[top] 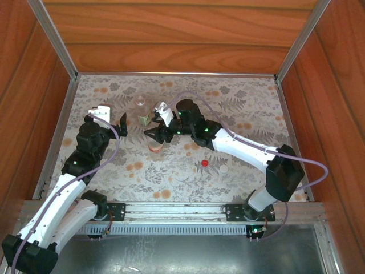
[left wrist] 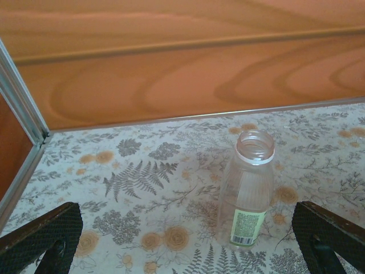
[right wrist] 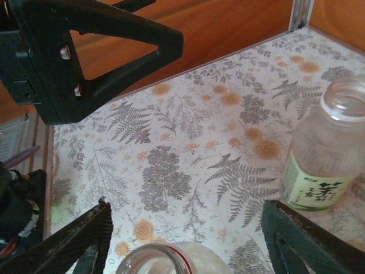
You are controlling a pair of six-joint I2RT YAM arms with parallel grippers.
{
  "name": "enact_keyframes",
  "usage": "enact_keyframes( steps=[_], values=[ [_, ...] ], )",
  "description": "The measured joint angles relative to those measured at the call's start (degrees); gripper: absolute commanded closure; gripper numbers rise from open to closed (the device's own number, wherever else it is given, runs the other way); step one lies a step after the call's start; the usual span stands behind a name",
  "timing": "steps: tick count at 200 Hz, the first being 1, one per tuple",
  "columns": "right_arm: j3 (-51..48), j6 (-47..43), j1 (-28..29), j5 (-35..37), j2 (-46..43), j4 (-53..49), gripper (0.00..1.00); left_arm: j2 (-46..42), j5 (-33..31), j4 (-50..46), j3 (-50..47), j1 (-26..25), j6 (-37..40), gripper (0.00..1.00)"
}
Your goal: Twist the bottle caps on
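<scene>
The green-labelled bottle [left wrist: 248, 191] stands upright on the flower-printed table [top: 245, 108], toward the far wooden wall [left wrist: 171, 68], and its threaded mouth is open.

The left gripper [top: 113, 118] hangs to the left of the green-labelled bottle. Its jaws are spread wide and nothing is between them. In the left wrist view its two black fingers [left wrist: 43, 234] sit at the lower corners. The green-labelled bottle stands beyond them, closer to the right-hand finger and clear of both.

The pink-labelled bottle [top: 155, 146] stands upright near the green-labelled bottle, on the side toward the arm bases and slightly to the right. Its mouth is open too, and the right wrist view shows a red ring just under the rim. The right gripper [right wrist: 186, 208] hangs over this bottle with its jaws apart. One finger is on each side of the neck with table showing in both gaps, so it grips nothing. In that same view the green-labelled bottle stands past the right-hand finger, apart from it.

The red cap [top: 205, 162] lies flat on the table, well to the right of the green-labelled bottle and closer to the arm bases. The white cap [top: 224, 169] lies just beside it, farther right again. Both caps are well apart from the two bottles and from both grippers.
</scene>
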Motion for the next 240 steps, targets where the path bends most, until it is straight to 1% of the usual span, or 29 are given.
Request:
enact_keyframes(
  steps=[42,50,61,65,83,100,136,174,201,240],
  values=[
    [0.4,-0.1,0.6,-0.6,2.0,-0.1,0.49,0.1,0.1,0.0,0.0,0.0,0.0,0.0],
    [0.4,-0.3,0.6,-0.8,2.1,-0.1,0.53,0.1,0.1,0.0,0.0,0.0,0.0,0.0],
    [0.4,-0.1,0.7,-1.1,2.1,-0.1,0.65,0.1,0.2,0.0,0.0,0.0,0.0,0.0],
    [0.4,-0.2,0.7,-1.3,2.1,-0.1,0.67,0.1,0.2,0.0,0.0,0.0,0.0,0.0],
    [0.4,-0.3,0.7,-1.4,2.1,-0.1,0.7,0.1,0.3,0.0,0.0,0.0,0.0,0.0],
    [0.4,-0.2,0.7,-1.4,2.1,-0.1,0.76,0.1,0.5,0.0,0.0,0.0,0.0,0.0],
    [0.4,-0.3,0.7,-0.8,1.7,-0.2,0.77,0.1,1.2,0.0,0.0,0.0,0.0,0.0],
    [-0.4,-1.0,0.8,3.3,-1.4,-0.7,0.78,1.9,4.2,2.1,-1.4,-0.6,0.5,0.0],
    [-1.0,-1.8,-1.2,5.3,-3.8,-1.5,0.78,5.7,6.0,5.0,-2.8,-4.4,2.6,0.0],
    [-2.1,-3.6,-7.0,8.0,-4.5,-3.1,0.78,10.0,10.7,9.2,-3.8,-8.7,6.9,0.0]
  ],
)
